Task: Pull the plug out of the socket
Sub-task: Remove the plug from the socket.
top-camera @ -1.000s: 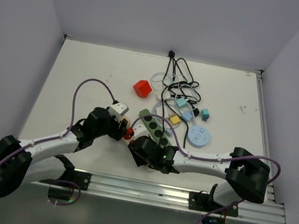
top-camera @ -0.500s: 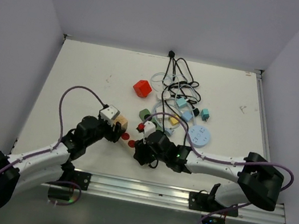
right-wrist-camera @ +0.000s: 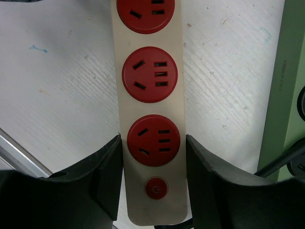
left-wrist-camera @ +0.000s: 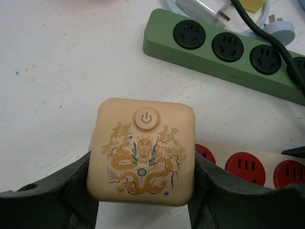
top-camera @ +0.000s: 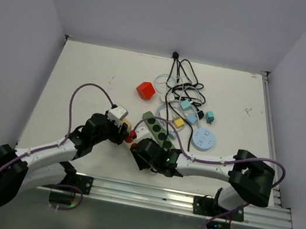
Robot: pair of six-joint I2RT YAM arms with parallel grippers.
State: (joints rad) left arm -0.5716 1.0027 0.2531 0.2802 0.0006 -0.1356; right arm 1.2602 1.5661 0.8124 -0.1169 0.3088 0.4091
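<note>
The plug (left-wrist-camera: 142, 151) is a beige cube with a gold dragon and a power button on its top face. My left gripper (left-wrist-camera: 143, 164) is shut on its two sides. It sits over the left end of the socket (left-wrist-camera: 217, 148), a beige strip with red outlets; whether its pins are still in is hidden. In the right wrist view the socket (right-wrist-camera: 150, 107) runs lengthwise, and my right gripper (right-wrist-camera: 153, 143) is shut on its button end. From above, the left gripper (top-camera: 120, 125) and the right gripper (top-camera: 138, 146) face each other across the short socket (top-camera: 131, 138).
A green power strip (top-camera: 159, 129) lies just behind the socket, with a black cable over it. Further back are a red block (top-camera: 145, 90), tangled black cables (top-camera: 185, 82), small coloured plugs (top-camera: 179, 121) and a round blue socket disc (top-camera: 203, 139). A metal rail (top-camera: 185, 200) runs along the near edge.
Half a second ago the left gripper with the plug stood further left and the right gripper further back right. Both are now back near where they stood a second ago.
</note>
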